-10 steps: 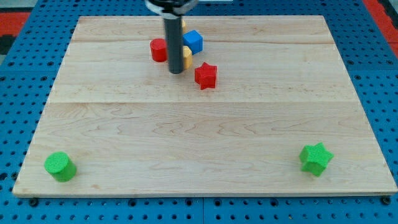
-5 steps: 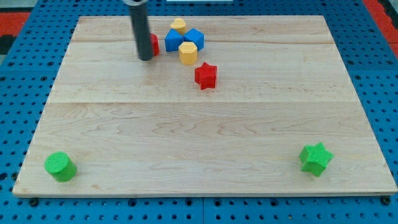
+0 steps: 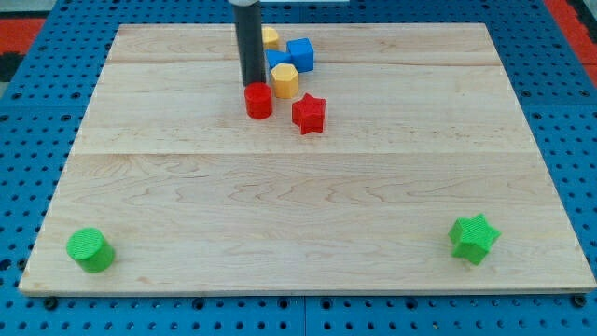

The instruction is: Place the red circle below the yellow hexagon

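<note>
tip (image 3: 252, 84) sits just above the red circle (image 3: 258, 101) — touching it, it seems; no claw shows. yellow hexagon (image 3: 284, 80) lies up-right, red star (image 3: 308, 114) beside.

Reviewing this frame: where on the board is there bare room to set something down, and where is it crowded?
Free: the wide middle band between the red star above and the green cylinder and green star below. Crowded: top centre, where my tip stands just above the red circle, beside the yellow hexagon, blue cube and a second yellow block.
</note>
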`<state>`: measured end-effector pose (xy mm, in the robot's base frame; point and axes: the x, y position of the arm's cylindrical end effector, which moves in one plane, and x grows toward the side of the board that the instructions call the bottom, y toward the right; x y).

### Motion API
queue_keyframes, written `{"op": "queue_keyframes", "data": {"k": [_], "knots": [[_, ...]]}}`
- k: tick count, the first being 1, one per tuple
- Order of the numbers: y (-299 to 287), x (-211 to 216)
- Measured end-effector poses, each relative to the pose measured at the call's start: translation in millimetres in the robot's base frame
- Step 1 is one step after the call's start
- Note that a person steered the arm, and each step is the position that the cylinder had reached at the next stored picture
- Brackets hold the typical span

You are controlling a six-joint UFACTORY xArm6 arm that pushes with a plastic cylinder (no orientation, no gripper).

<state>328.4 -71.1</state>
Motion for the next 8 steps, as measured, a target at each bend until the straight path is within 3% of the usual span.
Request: {"op": "queue_keyframes", "data": {"k": [2, 3, 4, 5, 6, 7, 8], "knots": [[96.4, 57.6], [108.3, 64.0], [141.8, 104.6], [160.5, 110.6], [221.6, 92.0], [238.1, 128.6], [304.5, 194.8]]}}
